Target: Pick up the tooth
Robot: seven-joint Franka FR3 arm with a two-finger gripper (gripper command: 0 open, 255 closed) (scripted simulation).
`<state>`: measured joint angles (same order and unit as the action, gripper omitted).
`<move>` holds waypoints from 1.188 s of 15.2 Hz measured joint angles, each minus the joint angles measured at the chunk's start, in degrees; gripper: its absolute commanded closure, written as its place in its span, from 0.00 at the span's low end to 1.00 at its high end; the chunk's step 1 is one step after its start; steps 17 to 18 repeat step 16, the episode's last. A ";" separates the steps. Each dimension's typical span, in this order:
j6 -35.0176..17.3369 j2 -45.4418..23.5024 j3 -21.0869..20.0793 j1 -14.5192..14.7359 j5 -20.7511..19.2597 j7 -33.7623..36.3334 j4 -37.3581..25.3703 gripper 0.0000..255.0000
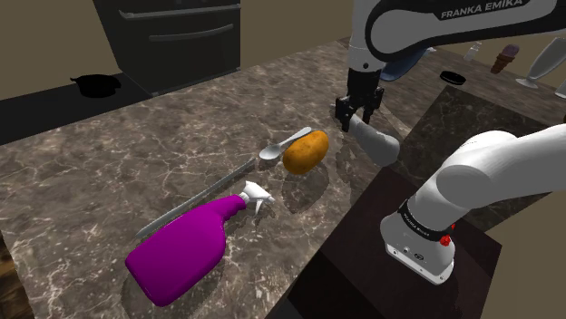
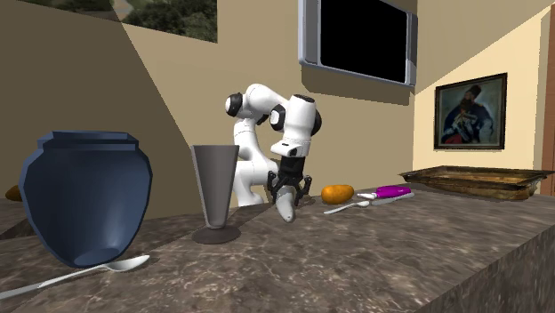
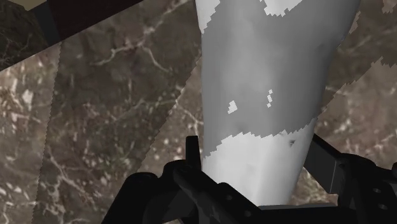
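Shoulder view, left to right: purple bottle (image 1: 181,249) lying on the marble counter (image 1: 82,181), spoon (image 1: 272,152) just past it, potato (image 1: 306,151) touching or just beside the spoon bowl, then the pincer (image 1: 356,120) pointing down near the counter's edge by the dark stand (image 1: 399,272). The pincer is shut partway on the tooth (image 1: 379,143), a grey-white tapered piece that hangs from the fingers, slanting toward the stand. Wrist view confirms the grasp: both black fingers (image 3: 191,156) press the tooth (image 3: 261,76) at its narrower end, and the wider body runs out away from the pincer (image 3: 257,175) with marble behind it. Second exterior view, left to right: blue vase (image 2: 84,196), grey cup (image 2: 215,191), then the pincer (image 2: 286,189) with the tooth (image 2: 285,210) below it, its low tip very near the counter; whether it is clear of the surface or touching cannot be told. Judgement on progress: reach and grasp look done, and the lift is at most barely begun. What is left is to raise the tooth plainly off the counter without it slipping out of the grip.
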<state>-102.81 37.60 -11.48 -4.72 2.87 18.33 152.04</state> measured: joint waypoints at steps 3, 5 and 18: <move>1.56 0.42 0.16 0.01 -0.07 -0.16 -1.07 1.00; 3.34 0.82 0.26 0.02 -0.11 -0.18 -2.47 1.00; 11.75 1.92 1.02 -0.22 -0.66 -0.65 -9.78 1.00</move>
